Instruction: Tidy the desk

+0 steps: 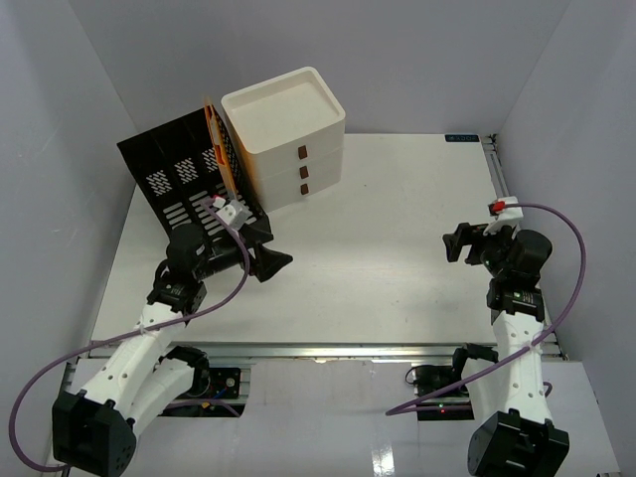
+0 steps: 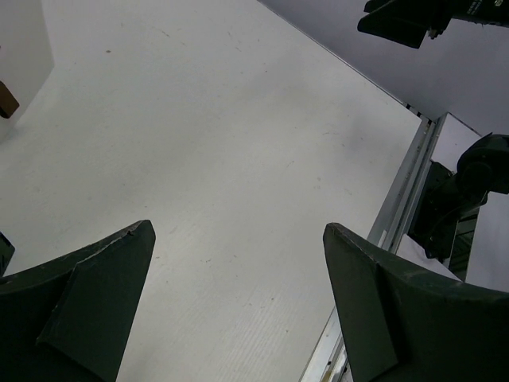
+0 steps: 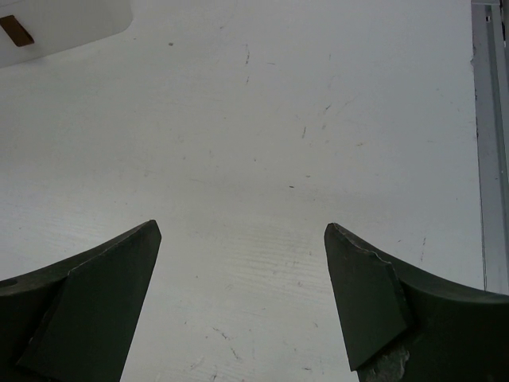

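The left hand [image 1: 270, 248] and right hand [image 1: 454, 245] hung open and empty over the tabletop [image 1: 378, 224], so any retreat seemed best kept slow, clear of the drawer box [image 1: 288, 139].

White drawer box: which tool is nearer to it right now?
Left. The left tool is just in front of the white drawer box, beside the black file rack; the right tool is across the desk near its right edge.
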Robot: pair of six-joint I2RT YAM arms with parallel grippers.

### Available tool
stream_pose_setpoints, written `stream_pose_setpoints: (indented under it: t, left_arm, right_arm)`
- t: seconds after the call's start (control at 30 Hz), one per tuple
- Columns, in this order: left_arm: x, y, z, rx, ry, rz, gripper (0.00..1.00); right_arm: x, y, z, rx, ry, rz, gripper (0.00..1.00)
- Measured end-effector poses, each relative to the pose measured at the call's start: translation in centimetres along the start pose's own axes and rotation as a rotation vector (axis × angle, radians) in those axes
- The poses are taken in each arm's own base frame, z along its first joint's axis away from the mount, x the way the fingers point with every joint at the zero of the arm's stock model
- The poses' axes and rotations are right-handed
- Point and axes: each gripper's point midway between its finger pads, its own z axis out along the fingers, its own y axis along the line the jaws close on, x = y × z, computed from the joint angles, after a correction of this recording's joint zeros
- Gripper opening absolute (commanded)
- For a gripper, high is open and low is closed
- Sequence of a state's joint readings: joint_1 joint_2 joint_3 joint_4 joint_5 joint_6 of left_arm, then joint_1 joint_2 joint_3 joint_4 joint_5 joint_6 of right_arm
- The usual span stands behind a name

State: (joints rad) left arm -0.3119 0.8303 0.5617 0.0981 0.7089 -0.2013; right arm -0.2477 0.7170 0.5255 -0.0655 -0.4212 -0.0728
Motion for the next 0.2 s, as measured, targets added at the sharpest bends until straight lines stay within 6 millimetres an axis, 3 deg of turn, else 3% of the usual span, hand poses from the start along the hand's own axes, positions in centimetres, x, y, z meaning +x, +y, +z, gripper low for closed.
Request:
stream_pose_setpoints:
  t: [0.2]
  left_arm:
    - [-0.18, 0.42, -0.04, -0.025, -0.008, 0.013, 0.98]
  right_arm:
    - [-0.38, -0.47, -0.14, 0.036, -0.014, 0.021, 0.90]
